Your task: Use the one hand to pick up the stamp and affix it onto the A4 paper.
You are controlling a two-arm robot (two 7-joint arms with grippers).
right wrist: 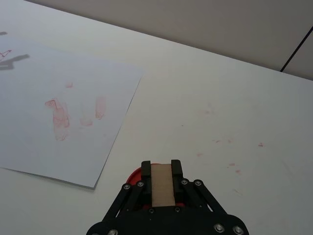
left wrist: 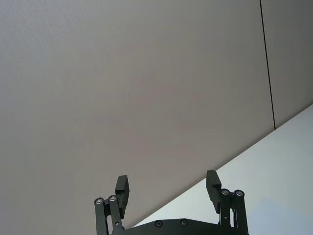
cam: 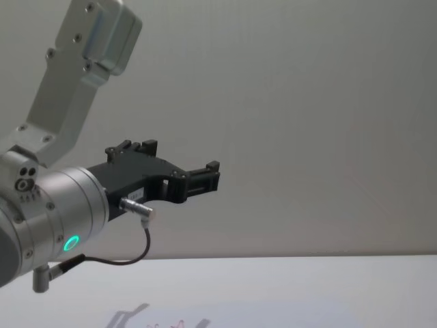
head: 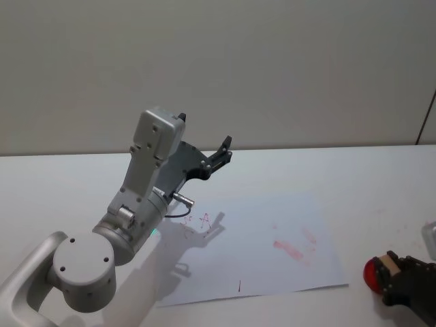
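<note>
We see the robot's right pincer (head: 402, 278) at the near right corner of the worktop (head: 381, 184), pinching the stamp (head: 381, 269). In the right wrist view the pincer's (right wrist: 161, 169) two dark fingers (right wrist: 145, 169) press against either side of the stamp's (right wrist: 162, 188) pale wooden handle, with its red base showing under them. The stamp sits off the A4 paper (head: 272, 231), near the sheet's near right corner but apart from it. We cannot tell whether its base touches the worktop.

The A4 paper lies flat in the middle of the worktop, slightly skewed. It carries a cluster of red marks (head: 289, 248) on its right half, more small red marks near its far left corner and a short red stroke at its near edge. From the right wrist the sheet (right wrist: 49, 73) shows the same smeared prints (right wrist: 58, 115). A few red specks (right wrist: 260, 145) dot the bare worktop (right wrist: 220, 107) beside it.

The left arm (head: 146, 184), silver with a green ring light (cam: 70, 242), rises from the near left. Its left pincer (head: 221, 153) hangs in the air above the far left part of the sheet, pointing toward the plain wall (head: 272, 68). That pincer (left wrist: 167, 188) is spread wide with nothing between its fingers (left wrist: 122, 188). From the chest we see it (cam: 205, 178) held level, well above the worktop.
</note>
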